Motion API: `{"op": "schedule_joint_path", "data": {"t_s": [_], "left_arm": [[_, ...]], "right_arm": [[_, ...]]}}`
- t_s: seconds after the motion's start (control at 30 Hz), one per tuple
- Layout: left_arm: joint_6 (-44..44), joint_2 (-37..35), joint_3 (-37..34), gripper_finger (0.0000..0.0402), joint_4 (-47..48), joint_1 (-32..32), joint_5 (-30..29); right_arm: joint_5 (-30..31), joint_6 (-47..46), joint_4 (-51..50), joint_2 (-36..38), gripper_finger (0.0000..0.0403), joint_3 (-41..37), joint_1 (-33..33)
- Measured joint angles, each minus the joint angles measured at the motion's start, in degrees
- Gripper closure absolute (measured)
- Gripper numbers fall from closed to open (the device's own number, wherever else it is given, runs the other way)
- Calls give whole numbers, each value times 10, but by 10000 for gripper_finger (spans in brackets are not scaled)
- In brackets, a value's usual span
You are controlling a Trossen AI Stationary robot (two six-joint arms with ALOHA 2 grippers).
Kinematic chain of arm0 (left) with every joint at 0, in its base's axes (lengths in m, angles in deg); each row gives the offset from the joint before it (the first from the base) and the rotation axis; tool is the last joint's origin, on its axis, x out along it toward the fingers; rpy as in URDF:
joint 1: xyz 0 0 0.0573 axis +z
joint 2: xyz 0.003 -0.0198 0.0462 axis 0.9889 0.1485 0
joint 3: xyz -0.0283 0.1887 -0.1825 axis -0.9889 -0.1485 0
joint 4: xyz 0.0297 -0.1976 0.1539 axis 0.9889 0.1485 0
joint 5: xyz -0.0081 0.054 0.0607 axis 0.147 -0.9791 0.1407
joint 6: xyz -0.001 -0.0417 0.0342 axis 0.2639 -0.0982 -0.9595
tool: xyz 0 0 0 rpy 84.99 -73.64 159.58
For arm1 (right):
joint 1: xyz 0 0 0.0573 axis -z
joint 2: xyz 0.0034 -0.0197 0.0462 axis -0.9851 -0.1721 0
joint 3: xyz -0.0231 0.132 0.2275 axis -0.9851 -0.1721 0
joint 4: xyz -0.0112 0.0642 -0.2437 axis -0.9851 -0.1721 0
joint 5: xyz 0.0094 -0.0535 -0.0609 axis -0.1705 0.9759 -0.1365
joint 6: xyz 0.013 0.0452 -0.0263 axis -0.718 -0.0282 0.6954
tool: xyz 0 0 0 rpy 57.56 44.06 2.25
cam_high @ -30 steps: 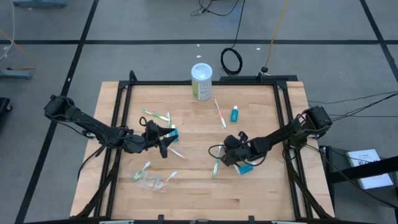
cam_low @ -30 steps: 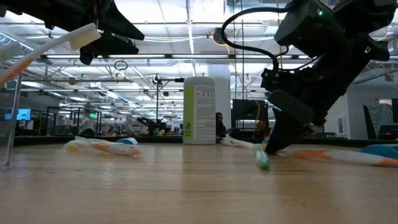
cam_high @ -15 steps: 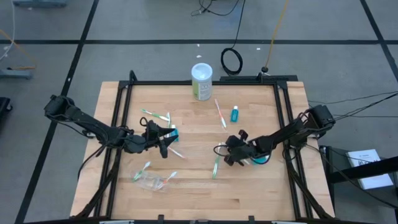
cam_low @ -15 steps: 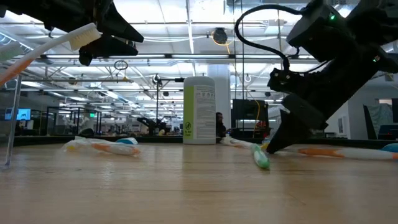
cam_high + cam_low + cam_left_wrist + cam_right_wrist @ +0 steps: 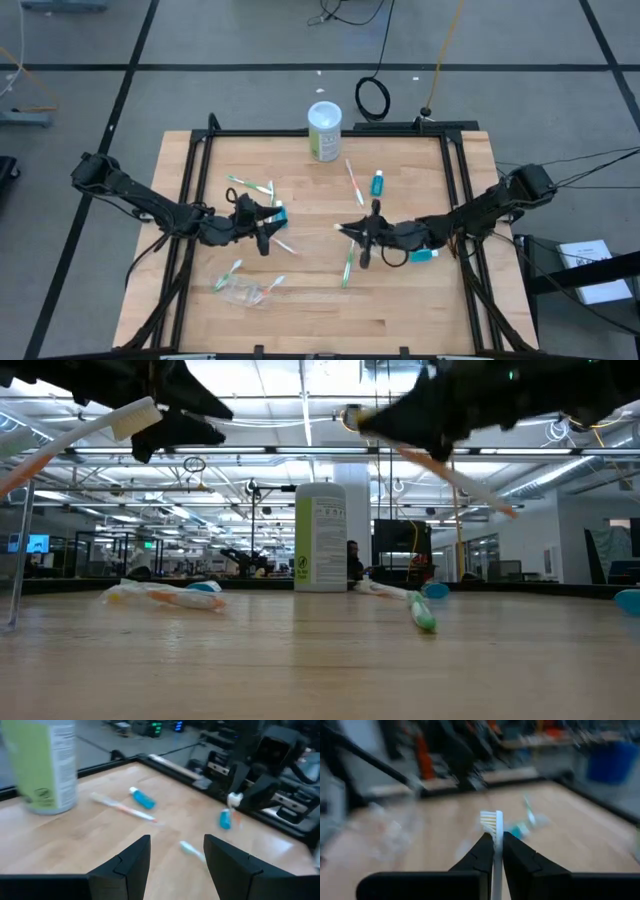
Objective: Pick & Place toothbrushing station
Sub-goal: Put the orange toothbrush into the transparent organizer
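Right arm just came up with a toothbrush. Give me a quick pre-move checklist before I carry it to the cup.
1. Grip: right gripper shut on the white toothbrush, bristles sticking out past the fingertips. Ok.
2. Lift: in the low view the toothbrush hangs well above the table. Ok.
3. Target: clear cup stands near the table's front left, upright. Ok for dropping in.
4. Path: left gripper hovers open at centre-left, between the right gripper and the cup. Not ok.
5. Grip squareness: brush looks angled in the low view; slip risk cannot tell.
6. Green toothbrush lies right under the right gripper. Ok while lifted.
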Motion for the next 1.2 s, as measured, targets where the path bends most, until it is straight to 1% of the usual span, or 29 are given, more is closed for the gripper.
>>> {"op": "schedule_joint_path", "data": {"t_s": [0.03, 0.1, 0.2, 0.27, 0.37, 0.47, 0.57, 0.63, 0.83, 0.93, 1.03, 1.2], "left_arm": [[-10, 0, 0, 213, -14, 0, 12], [-30, 5, 0, 213, -54, 0, 41], [-74, 35, 0, 213, -141, 0, 85], [-108, 67, 0, 213, -216, 0, 117], [-152, 126, 0, 213, -324, 3, 133], [-171, 186, 0, 213, -423, 15, 154], [-173, 245, 14, 213, -482, 31, 183], [-174, 282, 37, 213, -500, 41, 195], [-192, 374, 129, 213, -497, 57, 200], [-202, 407, 167, 213, -495, 64, 231], [-203, 428, 198, 213, -494, 72, 260], [-230, 432, 215, 213, -491, 79, 269]], "right_arm": [[-11, 15, 33, -4, 383, 0, 0], [-16, 39, 78, -9, 383, 0, 0], [-39, 59, 128, -8, 383, 0, 4], [-46, 65, 150, -11, 383, 1, 8], [-47, 66, 168, -15, 383, 1, 9], [-63, 66, 183, -13, 383, 1, 9], [-72, 66, 182, -14, 383, 1, 9], [-74, 66, 199, -14, 383, 1, 9], [-74, 77, 204, -14, 383, 1, 9], [-74, 81, 206, -14, 383, 1, 8], [-74, 81, 206, -14, 383, 1, 8], [-73, 83, 211, -13, 383, 2, 4]]}}
